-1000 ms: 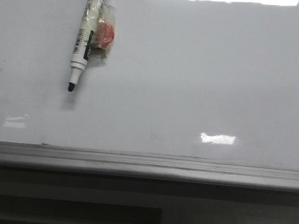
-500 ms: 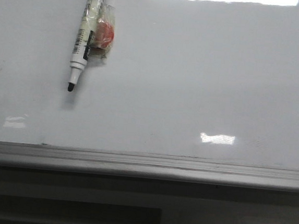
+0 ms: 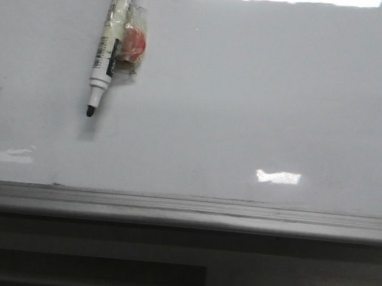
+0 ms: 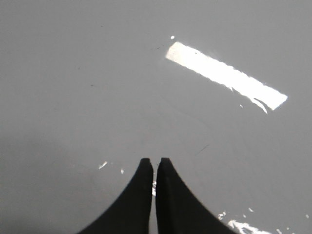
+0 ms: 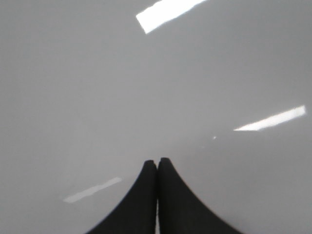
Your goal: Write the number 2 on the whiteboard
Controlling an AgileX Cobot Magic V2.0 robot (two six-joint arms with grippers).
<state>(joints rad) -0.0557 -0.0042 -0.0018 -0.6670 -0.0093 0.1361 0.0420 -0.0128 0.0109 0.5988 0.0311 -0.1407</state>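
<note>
The whiteboard [image 3: 247, 108] fills most of the front view, glossy and bare; no number 2 is drawn on it, so by my reading the writing has not begun. A grey frame [image 3: 185, 209] runs along its near edge.

A marker [image 3: 107, 49] lies on the far left part of the board, uncapped. Its long axis runs nearly near-to-far, tilted a little, with the black tip pointing toward the near edge. Touching its right side is a small taped bundle [image 3: 133, 44] with something red inside; what it is I cannot tell.

The marker sits on the left half, so the left arm looks the nearer one to fetch it, though neither arm shows in the front view and neither wrist view shows the marker, so how far either stands from it cannot be told.

The left gripper [image 4: 152, 162] has its fingers drawn almost together, a thin slit between the tips, and nothing in them; it hangs over bare board. The right gripper [image 5: 157, 161] has its tips pressed together, also empty, over bare board
</note>
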